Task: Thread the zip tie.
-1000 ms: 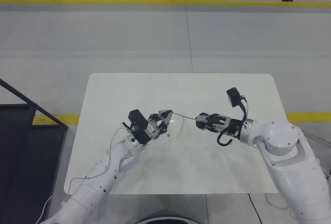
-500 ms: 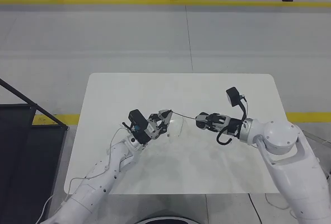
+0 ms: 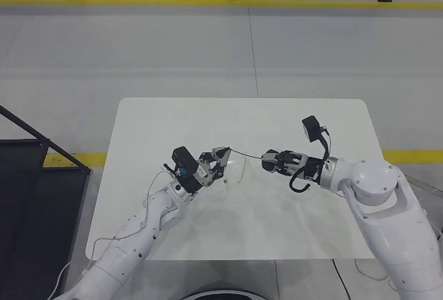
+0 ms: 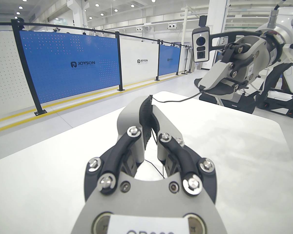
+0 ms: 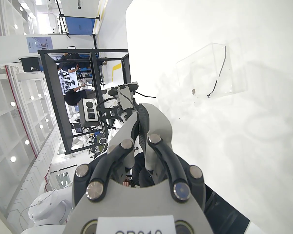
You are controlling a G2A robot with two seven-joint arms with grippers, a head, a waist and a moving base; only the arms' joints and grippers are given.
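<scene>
Holding tight, the left claw (image 3: 223, 154) pinches one end of the thin black zip tie (image 3: 243, 154) above the middle of the table (image 3: 296, 225); the right claw (image 3: 266, 158) pinches the other end (it has crept a tiny bit left since before).

Can see a logo and one word in dark letters on the blue panel (image 4: 68, 57). Same mark on the white panel (image 4: 139, 54) beside it. On the left gripper (image 4: 150, 98), a white sticker (image 4: 149, 225) with black letters, cut off at the edge. A second sticker (image 5: 136, 224) like it on the right gripper (image 5: 139, 106), cut off too. Tiny print on a poster (image 5: 39, 44), too small to read.
</scene>
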